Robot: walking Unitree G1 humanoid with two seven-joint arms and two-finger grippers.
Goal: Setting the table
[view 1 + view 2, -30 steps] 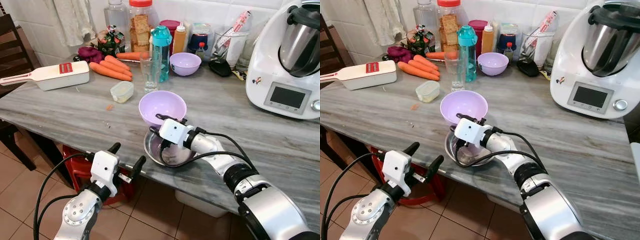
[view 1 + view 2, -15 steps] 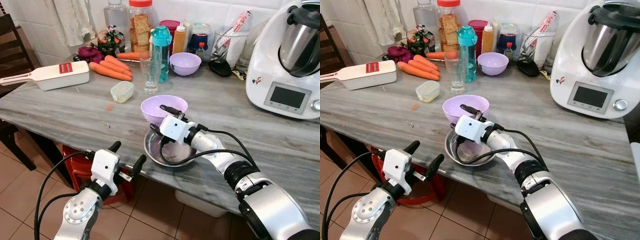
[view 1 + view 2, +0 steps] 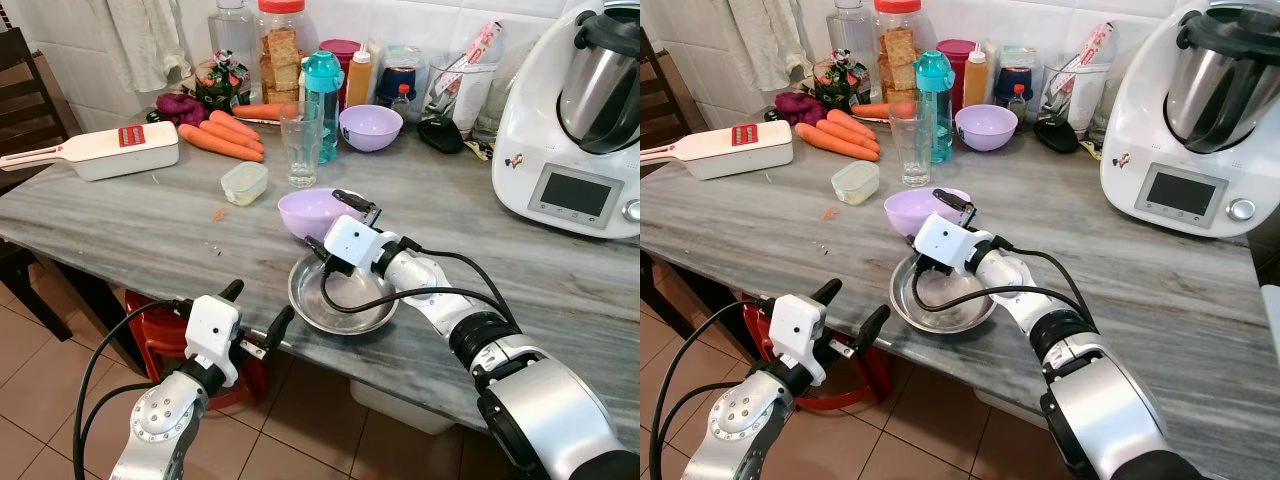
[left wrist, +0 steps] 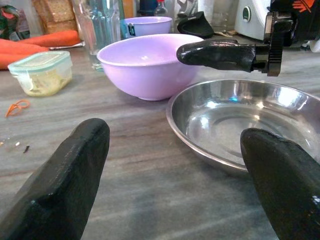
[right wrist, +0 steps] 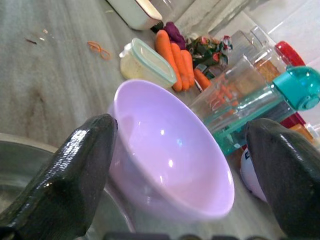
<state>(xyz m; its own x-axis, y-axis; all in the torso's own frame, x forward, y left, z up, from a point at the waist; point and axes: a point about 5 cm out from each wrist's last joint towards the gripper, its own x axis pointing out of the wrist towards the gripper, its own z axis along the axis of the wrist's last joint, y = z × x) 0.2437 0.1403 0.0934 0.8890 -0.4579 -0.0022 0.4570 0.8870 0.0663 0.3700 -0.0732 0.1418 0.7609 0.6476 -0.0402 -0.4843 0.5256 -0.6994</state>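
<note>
A lilac plastic bowl (image 3: 305,212) is tilted on the grey marble counter (image 3: 130,225), just behind a shallow steel bowl (image 3: 345,300) near the front edge. My right gripper (image 3: 328,220) is open at the lilac bowl's near right side, its fingers spread to either side of the rim. In the right wrist view the lilac bowl (image 5: 170,155) lies between the two wide-apart fingers (image 5: 75,175). My left gripper (image 3: 255,310) is open at the counter's front edge and faces both bowls (image 4: 150,65), holding nothing.
Behind stand a drinking glass (image 3: 300,145), a blue bottle (image 3: 322,90), a second lilac bowl (image 3: 370,127), carrots (image 3: 220,140), a small lidded tub (image 3: 244,183) and a white slicer (image 3: 100,150). A white kitchen machine (image 3: 580,120) fills the right. A dark chair (image 3: 25,80) stands left.
The lilac bowl, held tilted over the steel bowl a second ago, is still tilted as it comes down onto the counter behind it. My right gripper's fingers have spread off its rim. The left arm is unmoved.
</note>
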